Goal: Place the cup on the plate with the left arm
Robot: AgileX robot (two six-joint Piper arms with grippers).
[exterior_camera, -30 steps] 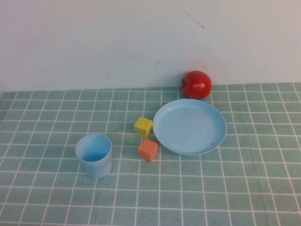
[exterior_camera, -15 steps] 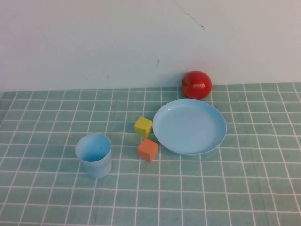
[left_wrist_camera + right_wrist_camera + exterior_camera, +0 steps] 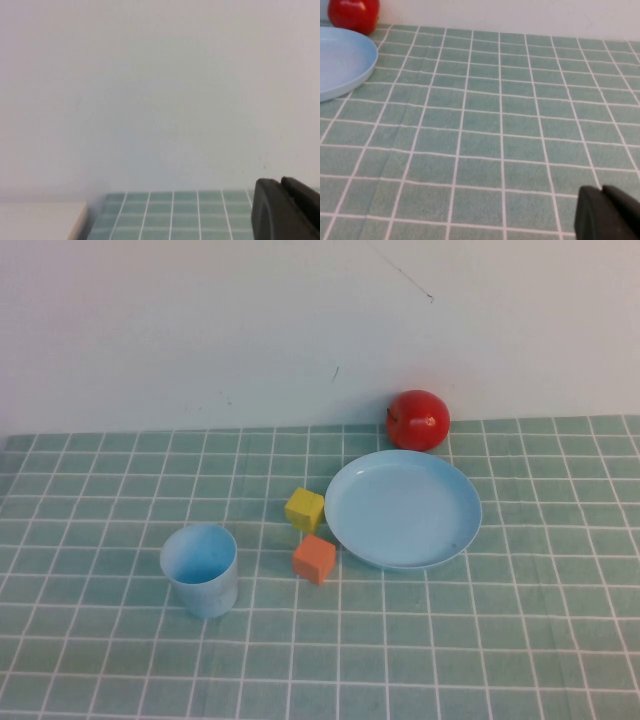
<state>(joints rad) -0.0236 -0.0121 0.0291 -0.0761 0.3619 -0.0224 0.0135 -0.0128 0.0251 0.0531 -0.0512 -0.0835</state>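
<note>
**Cup untouched, plate waiting: the job has not begun**

Nearest the robot, neither arm reaches into the high view. The left gripper shows only as a dark block at the corner of its own wrist view, looking out at the wall over the far edge of the tiled cloth; it is clenched shut on nothing. The right gripper appears the same way, low over bare cloth to the right of the plate, and it is shut on nothing too.

Farther in, the cup stands upright and empty on the left part of the cloth, well apart from the plate. Between them sit an orange block and, just behind it, a yellow block, both near the plate's left rim.

The plate lies right of centre with nothing on it. Behind it, against the wall, a red apple rests just beside its far rim.

By the look of things, every step remains: reaching for the cup, gripping it, carrying it past the blocks, and setting it down on the plate.
</note>
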